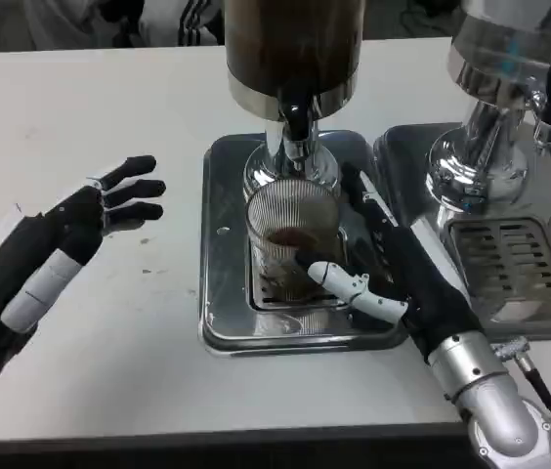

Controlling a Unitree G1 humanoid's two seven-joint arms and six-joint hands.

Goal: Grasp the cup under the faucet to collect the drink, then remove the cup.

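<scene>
A ribbed clear glass cup (293, 242) stands on the metal drip tray (219, 244), right under the black faucet (297, 122) of the dark drink dispenser (293, 49). A little brown drink lies in the cup's bottom. My right hand (393, 274) is open at the cup's right, thumb across its front and fingers along its far side. My left hand (70, 234) hovers open over the white table, well left of the tray, fingers spread and pointing toward the dispenser.
A second, silver dispenser (510, 88) with its own drip tray and grate (500, 256) stands at the right. Bare white table (109, 117) lies to the left and behind. The table's front edge runs just below my arms.
</scene>
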